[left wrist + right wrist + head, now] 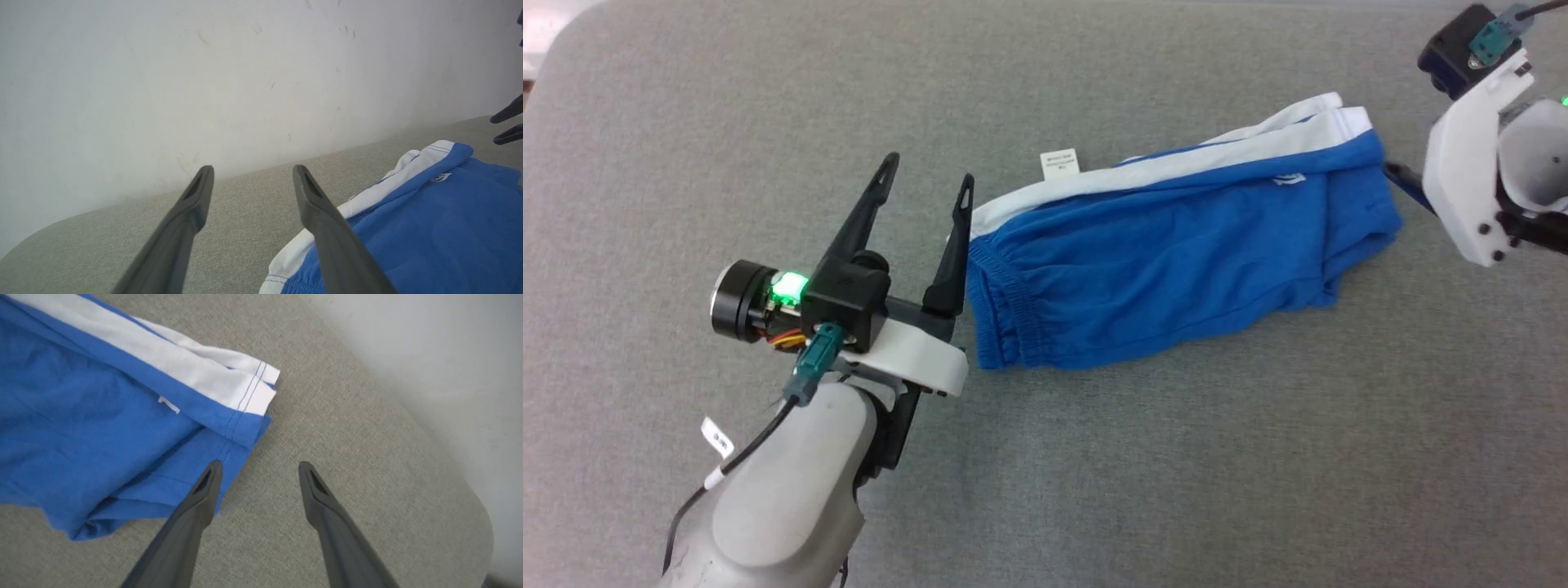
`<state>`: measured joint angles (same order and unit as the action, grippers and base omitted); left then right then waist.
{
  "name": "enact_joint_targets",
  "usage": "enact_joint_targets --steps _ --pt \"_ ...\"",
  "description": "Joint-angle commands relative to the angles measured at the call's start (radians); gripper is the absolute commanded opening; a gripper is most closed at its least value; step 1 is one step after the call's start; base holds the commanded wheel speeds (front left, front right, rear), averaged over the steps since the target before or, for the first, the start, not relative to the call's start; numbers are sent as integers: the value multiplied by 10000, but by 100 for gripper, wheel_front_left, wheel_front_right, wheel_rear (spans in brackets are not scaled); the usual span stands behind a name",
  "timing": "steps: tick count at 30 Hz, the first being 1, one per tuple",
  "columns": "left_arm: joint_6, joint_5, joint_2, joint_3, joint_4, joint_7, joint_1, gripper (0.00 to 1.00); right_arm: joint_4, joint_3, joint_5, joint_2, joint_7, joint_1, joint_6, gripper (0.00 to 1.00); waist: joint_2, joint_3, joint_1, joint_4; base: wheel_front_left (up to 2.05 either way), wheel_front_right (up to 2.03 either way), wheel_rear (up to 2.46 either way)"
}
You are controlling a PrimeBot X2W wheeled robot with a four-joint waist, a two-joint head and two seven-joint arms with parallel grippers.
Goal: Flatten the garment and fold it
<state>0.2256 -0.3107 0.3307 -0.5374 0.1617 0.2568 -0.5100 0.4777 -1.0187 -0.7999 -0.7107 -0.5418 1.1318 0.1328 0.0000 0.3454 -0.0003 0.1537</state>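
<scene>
head view: garment [1160, 269] lies on the tabletop [1094, 457] as a long blue strip, looks doubled lengthwise, with the white stripe [1176, 159] layers stacked along the far edge. waistband [992, 302] is at the robot's left end, leg hems [245, 428] at its right end. small tag [1059, 162] sticks out past the far edge.

left claw [929, 167] is spread and holds nothing. its inner finger is just beside the waistband corner; can't tell if it touches. right claw [260, 465] is spread and empty too, with one finger over the hem corner in the right wrist view, the other over bare tabletop.

step in hand, my read: a lengthwise fold is laid, so smooth it, then fold end to end. to do it well, pinch both layers at a corner, not just the top one. the near hem edge is rumpled and uneven, so flatten that first. keep the stripe edges lined up and keep the lift low so the layers don't slide apart.

surface: grey woven fabric cover with a rounded corner, probably grippy, so dragging may bunch the cloth.

room: plain white wall [204, 81] with scuff marks runs right behind the far edge.
</scene>
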Motion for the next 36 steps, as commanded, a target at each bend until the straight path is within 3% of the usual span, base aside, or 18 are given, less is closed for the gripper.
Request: enact_joint_targets --steps 1,6,15,16,17,22,30,36 --pt "58 59 16 88 -168 47 195 100 -192 -278 -341 -219 -624 196 -21 100 0 227 3 223 0 0 0" --pt "2 147 -128 184 -364 48 221 100 77 -600 -1107 -278 -1659 118 -21 100 0 541 3 546 0 0 0" --pt "-405 97 -170 299 -100 48 114 100 1126 -1300 -1674 496 -1256 -1091 -21 100 0 496 3 787 0 0 0" --pt "-498 84 -97 284 -56 34 75 100 1155 -1344 -1714 523 -1078 -1135 -21 34 0 410 3 759 0 0 0" --pt "-621 24 -32 282 -41 -1 23 100 1191 -1352 -1760 546 -864 -1157 -21 0 0 308 3 726 0 0 0" --pt "-1411 -479 527 325 -221 -890 -353 100 1453 -1368 -1691 520 266 -1038 -21 0 0 -304 3 527 0 0 0" --pt "-3062 -1715 1346 -415 -675 -4578 -1211 100 1671 -1628 -1787 700 1435 -1216 -21 0 0 -963 3 319 0 0 0" --pt "-3472 -2925 1502 -1450 -533 -7259 -1660 100 1774 -1947 -1800 863 1836 -1222 -21 0 0 -937 3 169 0 0 0"
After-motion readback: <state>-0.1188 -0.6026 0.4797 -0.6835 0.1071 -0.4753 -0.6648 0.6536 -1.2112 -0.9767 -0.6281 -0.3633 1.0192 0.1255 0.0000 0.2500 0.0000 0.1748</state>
